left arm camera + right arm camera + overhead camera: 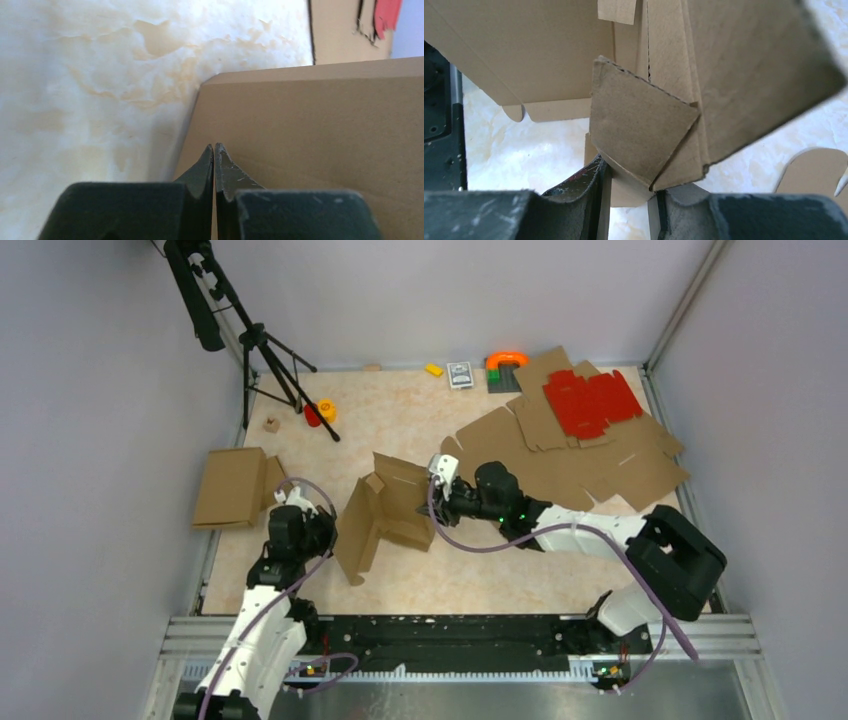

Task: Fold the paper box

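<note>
Presently, the paper box [385, 512] is found partly folded at mid-counter [420, 580], between both arms, with its panels raised. The right gripper [629, 176] is clamped on a folded corner flap of it. The left gripper [214, 149] is pressed together with nothing between, just beside a brown panel. Print on a small card [459, 374] at the far edge is too small to be read.

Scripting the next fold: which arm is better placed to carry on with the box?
Right. The right claw grips a folded flap of the box; the left claw is shut, holding nothing, beside the box's outer wall.
</note>
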`<state>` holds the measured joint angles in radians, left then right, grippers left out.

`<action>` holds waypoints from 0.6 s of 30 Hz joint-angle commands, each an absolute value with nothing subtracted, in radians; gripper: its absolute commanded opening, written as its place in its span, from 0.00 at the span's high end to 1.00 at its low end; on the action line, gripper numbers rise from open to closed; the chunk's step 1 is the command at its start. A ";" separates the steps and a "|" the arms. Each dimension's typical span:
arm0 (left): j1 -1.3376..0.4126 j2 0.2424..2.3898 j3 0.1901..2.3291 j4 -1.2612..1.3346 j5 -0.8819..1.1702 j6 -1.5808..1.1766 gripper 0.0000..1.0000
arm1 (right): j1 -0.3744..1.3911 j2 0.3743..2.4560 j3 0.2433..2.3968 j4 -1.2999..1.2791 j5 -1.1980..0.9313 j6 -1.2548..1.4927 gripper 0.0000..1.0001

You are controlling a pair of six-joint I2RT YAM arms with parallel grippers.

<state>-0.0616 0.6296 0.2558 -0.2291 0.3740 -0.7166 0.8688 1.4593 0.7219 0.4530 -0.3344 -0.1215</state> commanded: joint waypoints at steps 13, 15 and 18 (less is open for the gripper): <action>-0.052 0.567 0.544 -0.583 -0.368 -0.774 0.83 | 0.890 1.686 0.931 0.524 -0.329 -0.160 0.81; -0.029 0.583 0.538 -0.586 -0.403 -0.780 0.85 | 0.896 1.715 0.958 0.528 -0.326 -0.158 0.80; -0.008 0.597 0.539 -0.583 -0.441 -0.786 0.87 | 0.902 1.759 1.006 0.522 -0.295 -0.155 0.80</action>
